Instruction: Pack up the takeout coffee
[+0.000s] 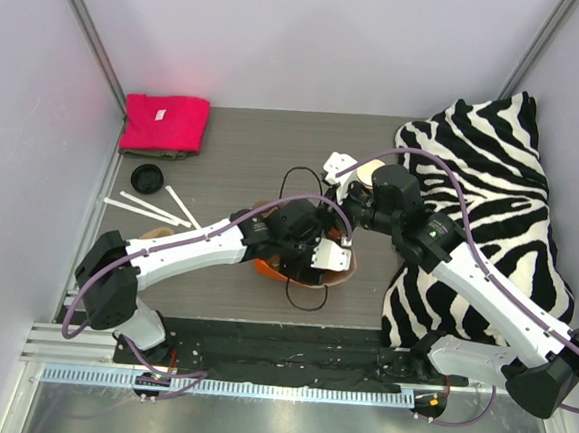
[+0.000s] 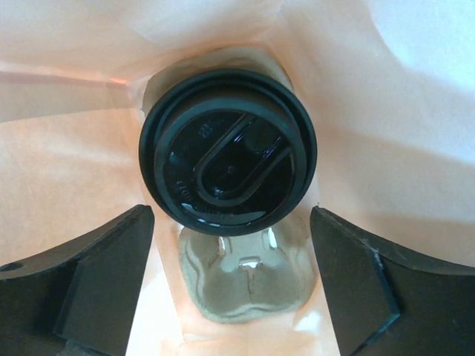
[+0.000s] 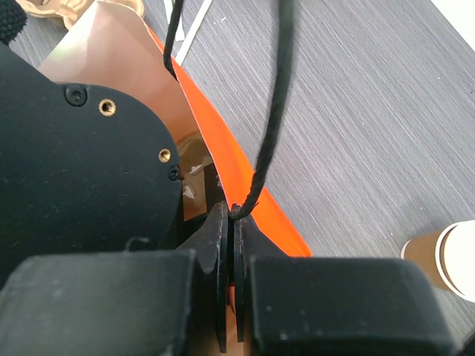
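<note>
The takeout coffee (image 2: 228,152), a cup with a round black lid, stands inside the orange bag (image 1: 270,270) on a moulded cardboard tray (image 2: 245,289) at the bag's bottom. My left gripper (image 2: 230,215) is down in the bag (image 2: 67,163), open, with a finger on each side of the lid and apart from it. In the top view the left gripper (image 1: 318,259) is plainly seen over the bag's opening. My right gripper (image 3: 234,211) is shut on the bag's rim (image 3: 245,170) where the black cord handle (image 3: 271,126) attaches; it also shows in the top view (image 1: 353,214).
An open brown cup with no lid (image 1: 368,173) stands behind the bag, also in the right wrist view (image 3: 445,259). A loose black lid (image 1: 147,177), white stir sticks (image 1: 150,206) and a pink towel (image 1: 164,124) lie at the left. A zebra cloth (image 1: 492,192) covers the right.
</note>
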